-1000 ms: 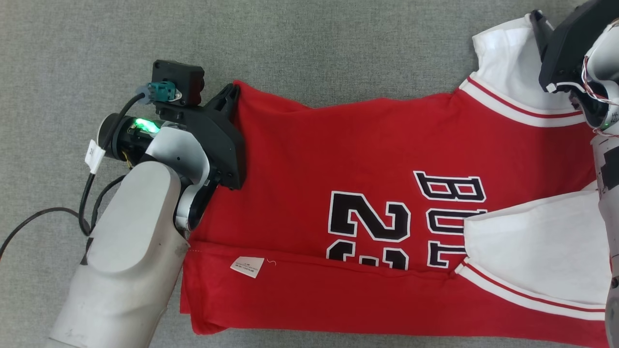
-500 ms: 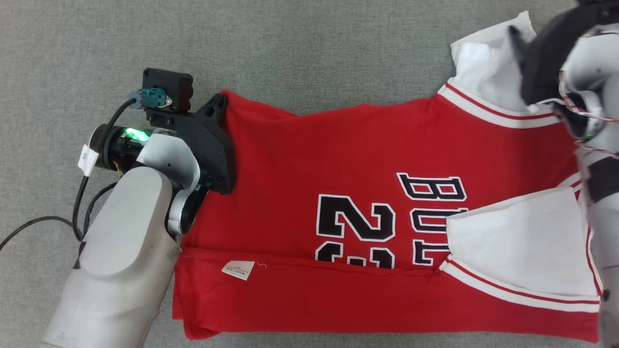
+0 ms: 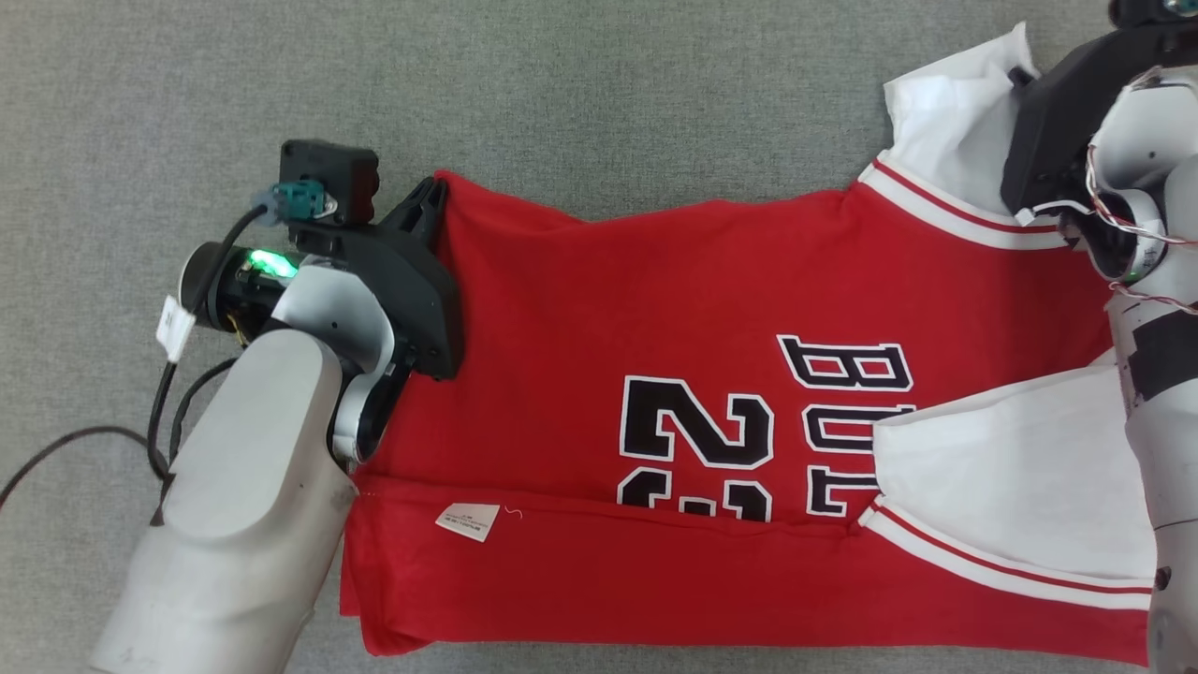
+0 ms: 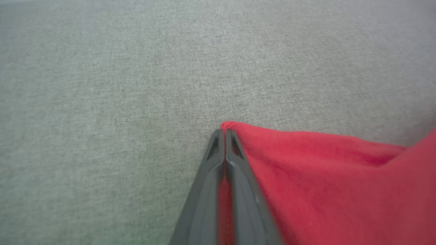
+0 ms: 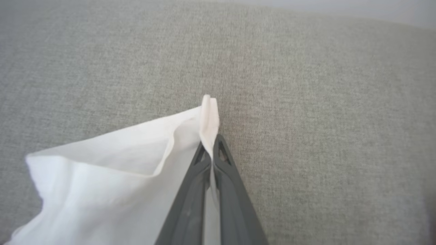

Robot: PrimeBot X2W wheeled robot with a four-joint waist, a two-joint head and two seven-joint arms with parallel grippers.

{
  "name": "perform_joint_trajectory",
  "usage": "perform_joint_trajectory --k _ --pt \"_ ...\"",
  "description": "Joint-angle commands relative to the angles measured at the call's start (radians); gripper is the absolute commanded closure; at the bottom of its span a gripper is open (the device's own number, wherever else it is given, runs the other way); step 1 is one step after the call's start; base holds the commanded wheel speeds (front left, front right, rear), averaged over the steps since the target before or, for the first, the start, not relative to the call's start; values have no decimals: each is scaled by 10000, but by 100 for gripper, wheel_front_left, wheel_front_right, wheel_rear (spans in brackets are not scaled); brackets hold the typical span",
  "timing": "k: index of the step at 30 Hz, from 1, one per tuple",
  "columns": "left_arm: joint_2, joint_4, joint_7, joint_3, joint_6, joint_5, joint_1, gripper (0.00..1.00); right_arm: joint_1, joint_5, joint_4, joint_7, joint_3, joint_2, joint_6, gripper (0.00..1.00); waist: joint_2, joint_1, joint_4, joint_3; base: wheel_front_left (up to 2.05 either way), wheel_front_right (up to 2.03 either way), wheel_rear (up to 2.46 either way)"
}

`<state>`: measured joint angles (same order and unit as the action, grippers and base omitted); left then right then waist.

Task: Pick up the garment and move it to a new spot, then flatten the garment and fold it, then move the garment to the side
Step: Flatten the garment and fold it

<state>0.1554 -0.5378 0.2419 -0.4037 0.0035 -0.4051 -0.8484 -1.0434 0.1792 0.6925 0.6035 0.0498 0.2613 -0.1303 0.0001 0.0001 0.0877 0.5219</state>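
The garment (image 3: 655, 318) is a red jersey with white sleeves and black-and-white lettering, spread sideways on the grey surface with its near edge folded over. My left gripper (image 3: 432, 195) is shut on the jersey's far hem corner (image 4: 229, 126), red cloth pinched between the fingers (image 4: 238, 170). My right gripper (image 3: 1020, 80) is shut on the far white sleeve (image 3: 945, 112); the wrist view shows the sleeve's edge (image 5: 208, 112) sticking out past the closed fingertips (image 5: 221, 160).
Grey carpet-like surface (image 3: 608, 84) lies all around the jersey. A black cable (image 3: 75, 440) trails at the left beside my left arm. A small white label (image 3: 468, 520) lies on the folded near strip.
The camera shifted a little. My right gripper moved a little and closed on the white sleeve, while the left gripper kept its hold on the hem corner.
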Motion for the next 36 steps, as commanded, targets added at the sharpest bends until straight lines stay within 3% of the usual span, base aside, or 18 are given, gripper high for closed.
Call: perform_joint_trajectory --k 1,8,11,16,19,22,27,36 --pt "0 -335 -133 -136 58 81 583 100 126 -78 -23 -471 -43 122 0 100 -1 -1 -34 -75 0 0 0" --pt "-96 -270 -1720 164 419 187 445 100 194 86 -133 -1889 -113 88 -1 100 -1 -1 -132 -364 0 0 0" --pt "-126 -84 -2493 315 666 198 540 100 515 558 -328 -2330 -96 130 -1 100 -1 -1 -145 -580 0 0 0" --pt "-42 315 -3298 358 592 77 1126 100 1599 1975 -1286 -2798 99 269 -1 100 -1 -1 -193 -1081 0 0 0" --pt "-42 534 -3475 366 593 46 1469 100 2219 2730 -1875 -2726 100 382 -1 100 -1 -1 -191 -1301 0 0 0" --pt "97 944 -3564 300 652 -15 2210 100 3702 3528 -3218 -2357 140 793 -1 100 -1 -1 -204 -1728 0 0 0" --pt "303 1253 -3392 265 764 -132 3143 100 5469 3824 -4575 -1565 -230 1034 -1 100 -1 -1 -258 -2181 0 0 0" --pt "513 1087 -3283 378 956 -416 4008 100 7665 3903 -6158 -150 -730 732 -1 100 -1 -1 -417 -2668 0 0 0"
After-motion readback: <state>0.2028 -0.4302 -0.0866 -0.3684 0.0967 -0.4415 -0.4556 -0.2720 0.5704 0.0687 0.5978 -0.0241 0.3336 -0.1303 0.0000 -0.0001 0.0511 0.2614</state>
